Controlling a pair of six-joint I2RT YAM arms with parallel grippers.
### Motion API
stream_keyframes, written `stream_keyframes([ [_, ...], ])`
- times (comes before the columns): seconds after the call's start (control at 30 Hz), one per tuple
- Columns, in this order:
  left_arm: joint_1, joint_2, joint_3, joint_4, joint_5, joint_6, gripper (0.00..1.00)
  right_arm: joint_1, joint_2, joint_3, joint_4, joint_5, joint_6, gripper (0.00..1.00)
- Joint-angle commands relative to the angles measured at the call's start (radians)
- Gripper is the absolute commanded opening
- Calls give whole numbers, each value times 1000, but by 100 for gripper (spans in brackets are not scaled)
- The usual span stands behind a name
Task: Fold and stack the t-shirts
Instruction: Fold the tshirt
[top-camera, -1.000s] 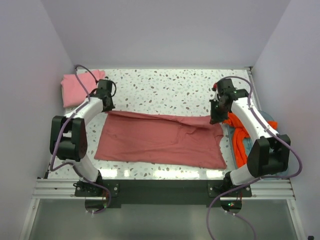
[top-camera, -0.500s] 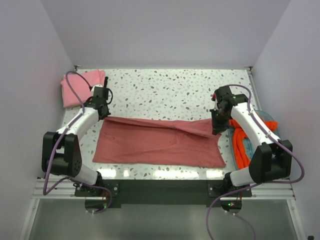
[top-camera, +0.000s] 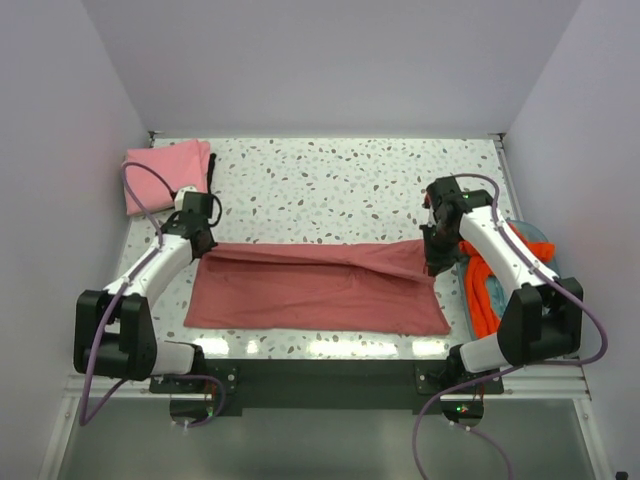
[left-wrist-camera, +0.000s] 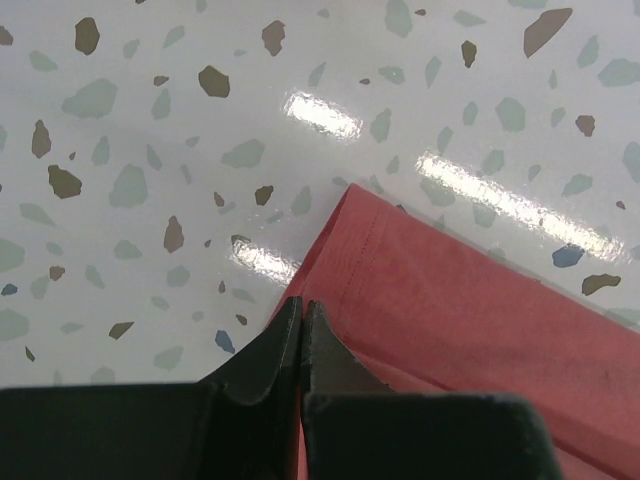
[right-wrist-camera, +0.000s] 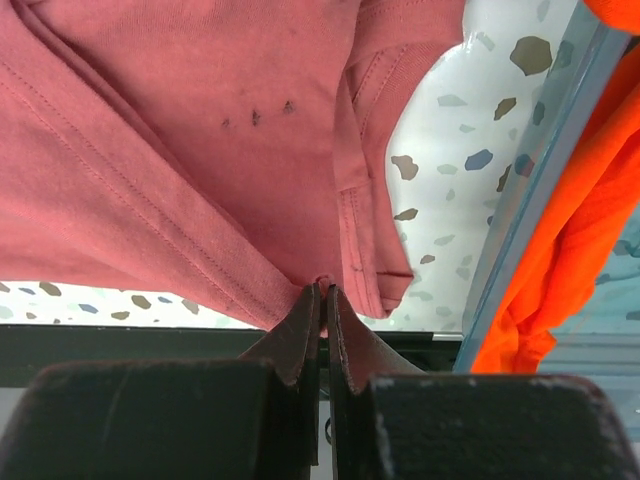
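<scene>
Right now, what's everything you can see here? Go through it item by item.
rose-red t-shirt: one, dusty rose-red, spread across the middle of the table
pink t-shirt: one, light pink, folded at the far left corner
orange t-shirt: one, bright orange, bunched in the tray
tray: one, pale blue see-through, right edge of the table
table: one, white with speckles
left gripper: one, black, shut on the rose-red t-shirt's left corner
right gripper: one, black, shut on its right end

rose-red t-shirt (top-camera: 320, 290), white speckled table (top-camera: 350, 180)
</scene>
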Motion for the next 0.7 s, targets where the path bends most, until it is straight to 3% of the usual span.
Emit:
stream_keyframes([
  [0.0,10,-53,-22,-15,-54,-38,0,15,16,-1,-45,29,4,0],
  [0.3,10,-71,-56,-81,-98,-76,0,44,29,-32,-66,43,41,0],
  [0.37,10,-86,-69,-107,-111,-110,22,47,21,-51,-85,58,63,0],
  [0.4,10,-97,-75,-136,-118,-130,31,47,13,-59,-95,58,67,8],
  [0.43,10,-126,-86,-146,-118,-155,52,49,-2,-64,-103,60,75,17],
  [0.5,10,-177,-94,-164,-123,-184,73,50,-19,-58,-118,64,86,39],
  [0.53,10,-189,-89,-166,-120,-184,82,52,-27,-49,-123,66,86,42],
  [0.67,9,-199,-42,-118,-62,-173,91,50,-1,63,-112,43,66,51],
])
